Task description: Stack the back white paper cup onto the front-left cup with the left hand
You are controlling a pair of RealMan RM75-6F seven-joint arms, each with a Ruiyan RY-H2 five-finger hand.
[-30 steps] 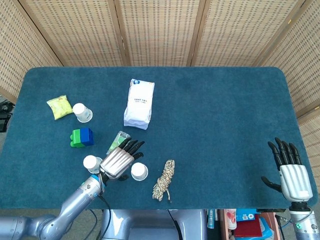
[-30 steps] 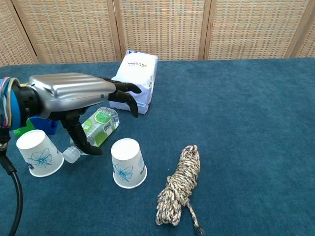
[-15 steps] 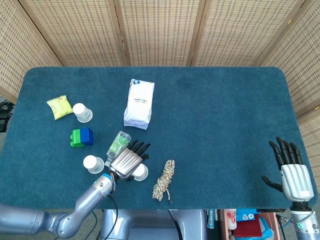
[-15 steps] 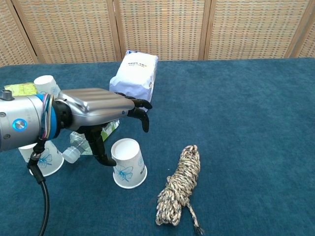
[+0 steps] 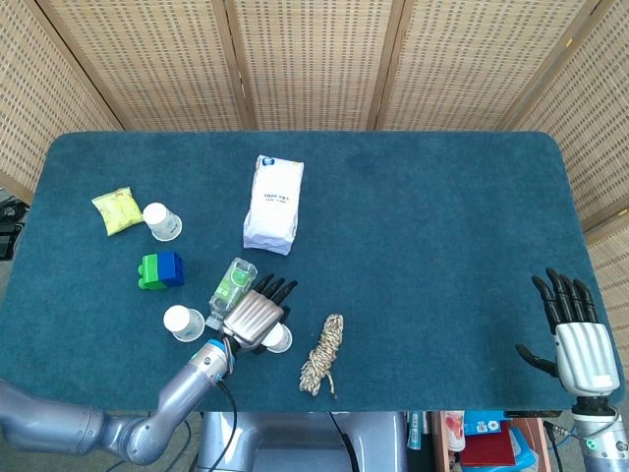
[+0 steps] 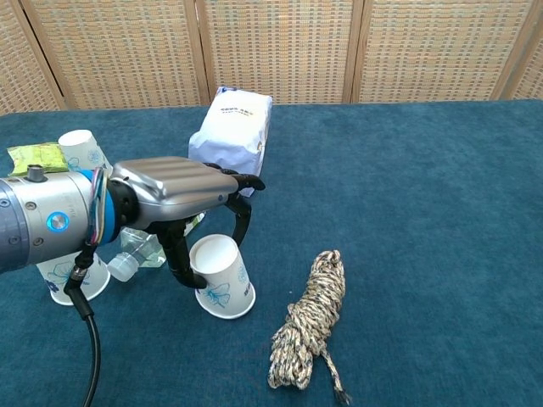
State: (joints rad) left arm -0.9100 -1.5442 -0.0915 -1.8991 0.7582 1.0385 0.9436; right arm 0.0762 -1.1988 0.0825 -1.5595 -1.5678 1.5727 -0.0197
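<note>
Chest view shows my left hand (image 6: 182,197) curled over the front-right cup (image 6: 222,278), thumb on its near-left side and fingers (image 6: 241,212) hooked behind it. The cup sits tipped in that loose grip with its rim on the cloth. That is not the cup I want. The back cup (image 5: 162,221) stands upside down well beyond the fingertips and to their left, untouched. The front-left cup (image 5: 182,323) stands just left of the thumb. So I judge that nothing of the stack is done: release, reach back, grasp, carry and seat are all left. My right hand (image 5: 578,332) is spread and holds nothing. The table (image 5: 442,246) is covered in teal cloth, with woven screens (image 5: 314,59) behind.
</note>
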